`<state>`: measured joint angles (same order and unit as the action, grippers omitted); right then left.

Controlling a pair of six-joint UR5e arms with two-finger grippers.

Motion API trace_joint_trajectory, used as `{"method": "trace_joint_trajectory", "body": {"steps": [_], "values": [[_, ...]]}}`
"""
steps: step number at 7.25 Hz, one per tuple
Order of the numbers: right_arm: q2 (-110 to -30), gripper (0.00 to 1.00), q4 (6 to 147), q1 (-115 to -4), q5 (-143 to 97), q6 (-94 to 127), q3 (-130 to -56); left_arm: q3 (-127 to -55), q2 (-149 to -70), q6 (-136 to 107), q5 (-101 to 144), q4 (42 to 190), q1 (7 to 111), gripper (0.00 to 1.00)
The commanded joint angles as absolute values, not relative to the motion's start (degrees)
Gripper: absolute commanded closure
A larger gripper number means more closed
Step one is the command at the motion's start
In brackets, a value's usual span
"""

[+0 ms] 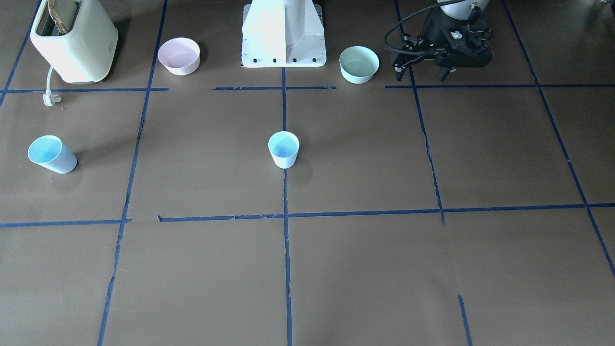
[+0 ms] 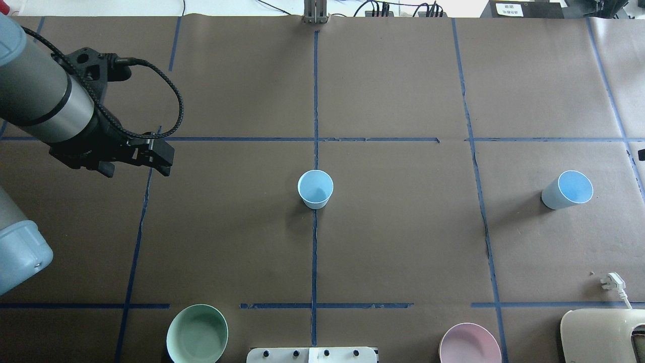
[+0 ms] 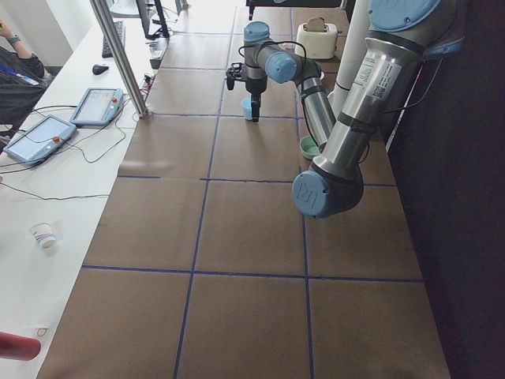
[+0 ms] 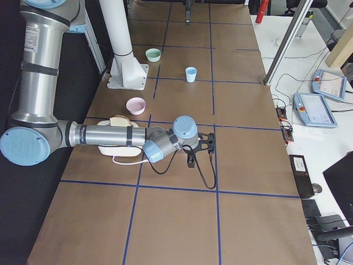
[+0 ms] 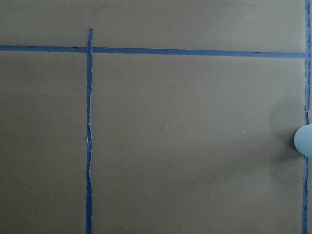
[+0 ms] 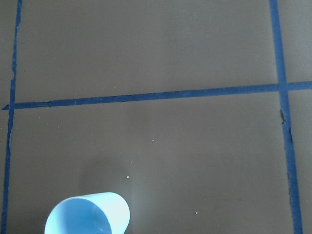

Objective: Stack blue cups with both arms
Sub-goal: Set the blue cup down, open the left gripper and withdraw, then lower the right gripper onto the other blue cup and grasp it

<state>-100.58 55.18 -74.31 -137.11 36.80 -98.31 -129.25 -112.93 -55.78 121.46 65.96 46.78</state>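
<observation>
Two pale-blue cups stand upright and apart on the brown table. One cup (image 1: 283, 149) is at the centre, also in the overhead view (image 2: 315, 189). The other cup (image 1: 51, 154) is on the robot's right side (image 2: 567, 190). My left gripper (image 1: 421, 74) hovers open and empty by the mint bowl, well left of the centre cup (image 2: 136, 170). The centre cup's edge (image 5: 304, 141) shows in the left wrist view. My right gripper (image 4: 191, 160) shows only in the exterior right view, open and empty. Its wrist view shows the right cup (image 6: 87, 214) at the bottom.
A mint-green bowl (image 1: 359, 63) and a pink bowl (image 1: 178, 55) flank the white pedestal (image 1: 283, 33) at the robot's edge. A cream toaster (image 1: 74, 41) holding bread stands near the pink bowl, its plug (image 1: 49, 98) lying on the table. Blue tape lines grid the surface.
</observation>
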Motion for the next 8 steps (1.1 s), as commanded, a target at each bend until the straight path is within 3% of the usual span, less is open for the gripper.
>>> {"method": "trace_joint_trajectory", "body": {"steps": [1,8], "values": [[-100.8,0.0,54.5,-66.2,-132.6,44.1,-100.4,-130.5,-111.7,-55.5,121.5,65.7,47.1,0.0],[-98.9,0.0,54.8,-59.4,-128.5,47.6,-97.5,-131.0,-110.5,-55.4,121.4,65.7,47.5,0.0]]}}
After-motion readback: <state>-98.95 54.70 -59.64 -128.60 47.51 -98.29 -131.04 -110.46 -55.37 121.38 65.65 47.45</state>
